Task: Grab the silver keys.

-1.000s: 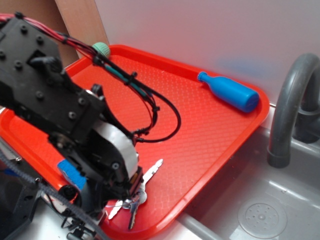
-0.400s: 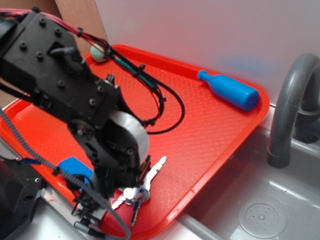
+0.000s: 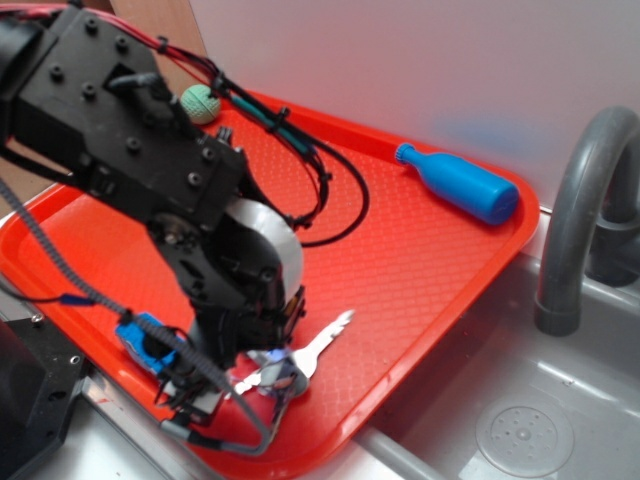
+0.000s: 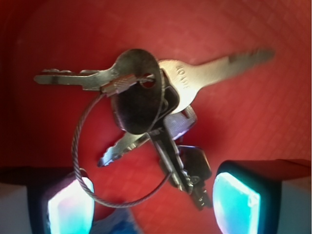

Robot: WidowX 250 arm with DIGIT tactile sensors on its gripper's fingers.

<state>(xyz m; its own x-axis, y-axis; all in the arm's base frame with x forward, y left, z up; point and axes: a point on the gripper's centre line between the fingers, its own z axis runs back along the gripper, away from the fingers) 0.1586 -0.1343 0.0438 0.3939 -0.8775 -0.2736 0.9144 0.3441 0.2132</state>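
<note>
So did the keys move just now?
Yes. The keys slid right along the red tray, toward the grey tap, as the end effector shifted too.

a pale wall (image 3: 420, 60) behind; brown board (image 3: 175, 30) at left; grey sink (image 3: 500, 420) with a faucet (image 3: 575, 200) at right.

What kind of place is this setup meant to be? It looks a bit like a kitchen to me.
Probably a mock kitchen sink area, likely toy-sized: a curved grey plastic faucet stands over a grey sink basin with a round drain. Beside it, a red textured plastic tray holds a blue plastic toy bottle.
</note>
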